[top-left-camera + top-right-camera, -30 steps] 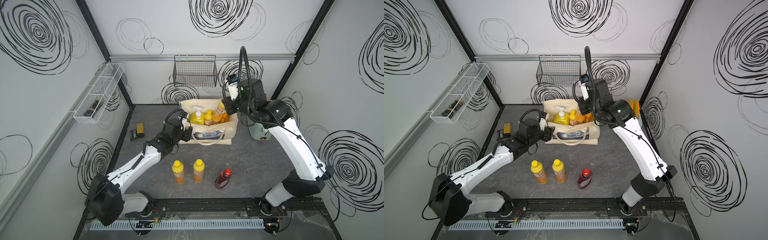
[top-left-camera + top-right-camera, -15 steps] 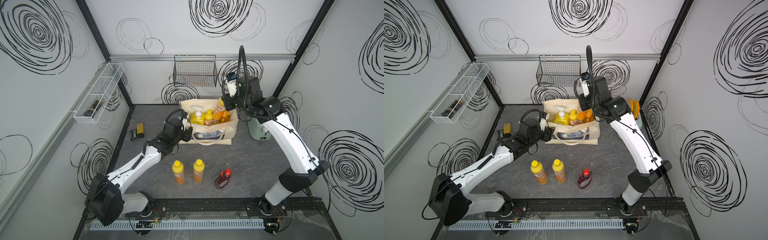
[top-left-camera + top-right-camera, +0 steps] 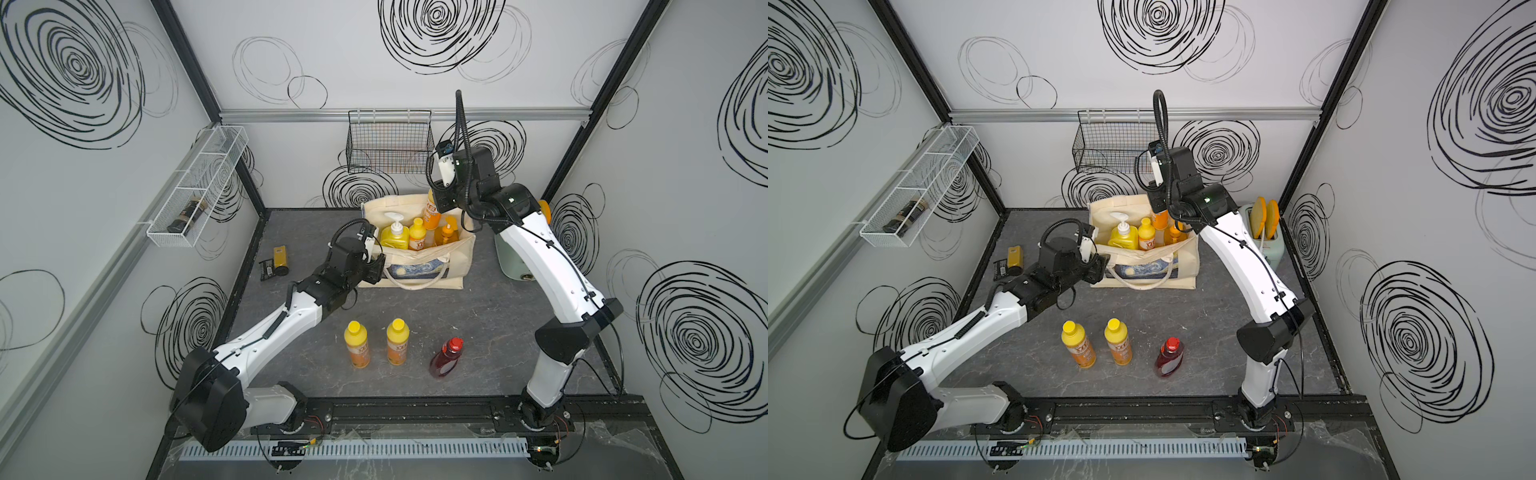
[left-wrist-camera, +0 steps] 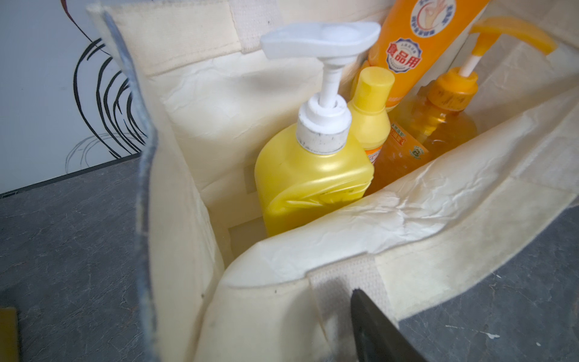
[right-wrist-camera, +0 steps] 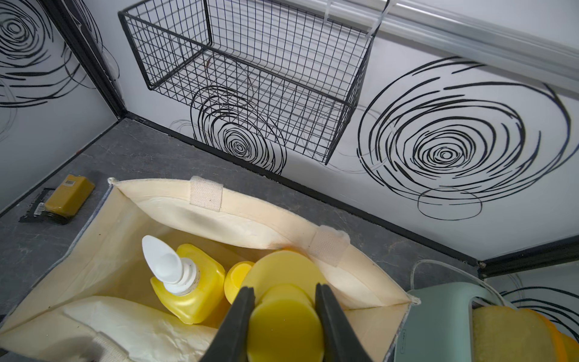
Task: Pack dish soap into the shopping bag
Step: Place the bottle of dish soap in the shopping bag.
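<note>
While right fingers (image 5: 238, 322) clamp an orange bottle (image 3: 432, 212) by its cap, partly inside the shopping bag (image 3: 459, 259), lowering then release seems next; left fingers (image 4: 376, 329) rest at its front rim, grip unclear.

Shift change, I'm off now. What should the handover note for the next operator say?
Right gripper: shut on the cap of the held orange bottle, its base inside the shopping bag.
Left gripper: at the bag's near corner; grip unclear.
Already in: yellow pump bottle, second orange bottle, amber pump bottle.
Left: release, then pack two standing orange bottles and the dark-red bottle.
</note>
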`<act>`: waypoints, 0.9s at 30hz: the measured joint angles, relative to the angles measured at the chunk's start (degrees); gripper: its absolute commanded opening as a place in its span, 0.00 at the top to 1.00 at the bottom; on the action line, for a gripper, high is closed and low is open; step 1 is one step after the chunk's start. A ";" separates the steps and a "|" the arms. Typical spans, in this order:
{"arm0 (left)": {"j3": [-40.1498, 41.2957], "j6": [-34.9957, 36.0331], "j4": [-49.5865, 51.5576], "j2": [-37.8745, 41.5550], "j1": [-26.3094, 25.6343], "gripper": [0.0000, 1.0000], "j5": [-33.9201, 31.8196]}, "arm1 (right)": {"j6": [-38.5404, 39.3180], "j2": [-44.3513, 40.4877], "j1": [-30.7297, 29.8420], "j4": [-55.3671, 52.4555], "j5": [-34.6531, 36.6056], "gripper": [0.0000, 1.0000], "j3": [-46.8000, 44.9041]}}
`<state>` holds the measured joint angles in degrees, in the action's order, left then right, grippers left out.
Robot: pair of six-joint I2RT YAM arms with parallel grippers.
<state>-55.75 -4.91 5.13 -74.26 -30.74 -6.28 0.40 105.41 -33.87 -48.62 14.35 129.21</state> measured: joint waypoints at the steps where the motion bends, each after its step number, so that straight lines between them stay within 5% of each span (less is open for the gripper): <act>1: 0.00 0.00 0.00 0.00 0.00 0.34 0.00 | -0.02 0.96 0.15 -0.61 -0.33 1.00 0.94; 27: -0.17 0.04 0.42 0.00 -0.24 0.35 -0.17 | -1.25 4.96 2.51 -8.57 -3.45 1.00 7.69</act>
<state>-55.92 -4.86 5.54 -74.26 -30.98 -6.46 -0.84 110.37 -31.35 -57.19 10.90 136.90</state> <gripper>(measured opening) 0.654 0.317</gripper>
